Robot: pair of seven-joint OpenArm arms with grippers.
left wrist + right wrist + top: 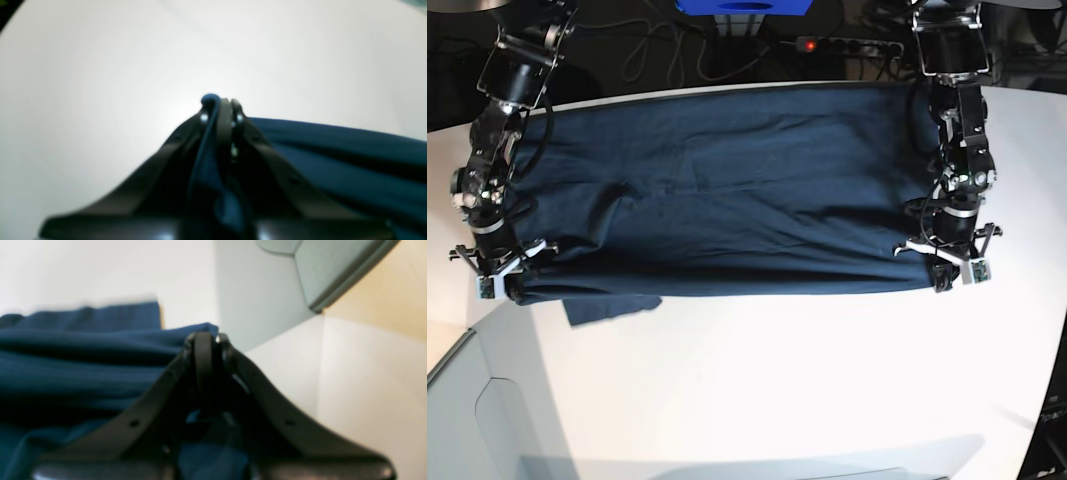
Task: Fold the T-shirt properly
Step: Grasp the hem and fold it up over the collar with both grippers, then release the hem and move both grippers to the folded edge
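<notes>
Left claw point(220, 103) is pinched together on a blue fold of the T-shirt point(350, 160), a nub of cloth poking out past its tips in the left wrist view. Right claw point(208, 340) is likewise clamped on the T-shirt point(83, 356), with fabric bunched between its black prongs. From the base view, the dark navy T-shirt point(727, 190) lies stretched across the white desk point(807, 380) between the two claws, its near edge folded over from left claw point(947, 268) to right claw point(499, 280). A sleeve corner sticks out just beyond the right claw. No label, brand or writing can be read on the cloth.
</notes>
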